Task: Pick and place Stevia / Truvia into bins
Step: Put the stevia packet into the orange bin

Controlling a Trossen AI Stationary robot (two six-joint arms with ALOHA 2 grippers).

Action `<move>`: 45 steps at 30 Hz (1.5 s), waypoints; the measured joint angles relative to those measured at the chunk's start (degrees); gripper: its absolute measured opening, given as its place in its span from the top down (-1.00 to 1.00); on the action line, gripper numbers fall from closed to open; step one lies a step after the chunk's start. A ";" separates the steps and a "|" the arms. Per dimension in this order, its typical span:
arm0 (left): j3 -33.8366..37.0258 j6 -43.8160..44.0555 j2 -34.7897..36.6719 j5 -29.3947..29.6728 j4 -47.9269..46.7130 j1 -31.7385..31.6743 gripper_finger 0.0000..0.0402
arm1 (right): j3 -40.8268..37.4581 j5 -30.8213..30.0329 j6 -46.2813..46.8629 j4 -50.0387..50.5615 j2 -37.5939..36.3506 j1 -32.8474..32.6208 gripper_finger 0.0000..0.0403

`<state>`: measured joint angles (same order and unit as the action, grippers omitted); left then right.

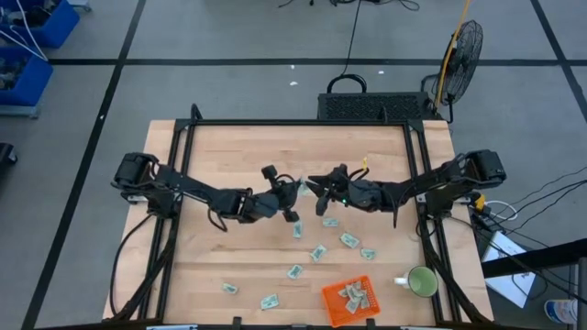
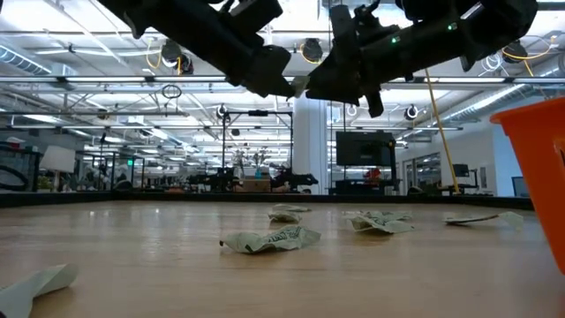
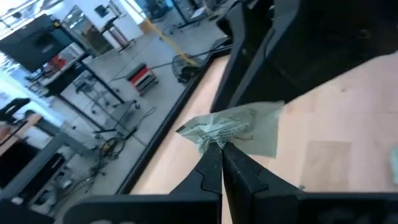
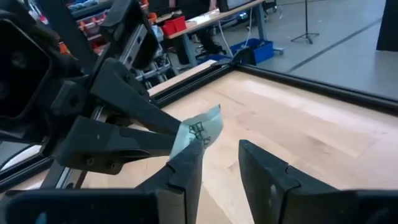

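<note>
My left gripper [image 1: 295,188] hangs over the table's middle, shut on one pale green and white sachet [image 3: 239,127], which also shows in the right wrist view [image 4: 200,130]. My right gripper [image 4: 221,158] faces it from the table's right, open, with one fingertip [image 4: 191,152] right under the sachet's lower edge. In the low view both grippers are well above the table, with the sachet [image 2: 300,85] between them. Several more sachets [image 1: 318,252] lie flat on the wood. The orange basket [image 1: 332,307] stands at the near edge with sachets in it. My left gripper pinches the sachet between its two fingertips [image 3: 219,152] at one crumpled edge [image 3: 208,140]. The fingers reach roughly level from the table's left. The sachet is lifted clear of the table and sticks out beyond the fingertips. My right gripper: I cannot tell whether its fingertip touches the sachet.
A round green mug [image 1: 422,281] stands right of the basket near the table's near right corner. Loose sachets lie scattered between the grippers and the near edge [image 1: 269,301]. The black frame rails [image 1: 303,123] border the table. In the low view the basket's wall [image 2: 538,168] fills the right edge.
</note>
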<state>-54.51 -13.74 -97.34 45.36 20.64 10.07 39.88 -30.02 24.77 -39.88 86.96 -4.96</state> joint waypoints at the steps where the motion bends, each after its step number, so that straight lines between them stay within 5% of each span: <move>1: -0.40 -0.07 0.00 0.57 -0.77 -0.17 0.97 | 0.00 0.02 0.02 0.02 0.00 0.09 0.50; 13: -2.31 4.03 0.00 1.68 -9.34 -1.92 0.97 | 0.00 0.20 -1.67 -3.79 0.00 0.01 0.50; 26: -2.35 2.23 0.00 1.07 -4.52 -1.32 0.97 | -0.02 4.74 -0.19 -6.21 3.96 1.62 0.51; 34: -2.37 2.20 0.00 1.67 -5.06 -0.34 0.97 | -0.09 4.46 -6.85 -9.32 4.11 1.65 0.91; 45: -2.37 2.10 0.00 -0.08 -10.23 0.05 0.55 | -0.04 4.41 -13.52 -6.81 4.07 1.19 0.98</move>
<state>-56.88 -11.64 -97.34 45.28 10.41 10.12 39.83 -25.61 11.25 -46.69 91.02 -3.77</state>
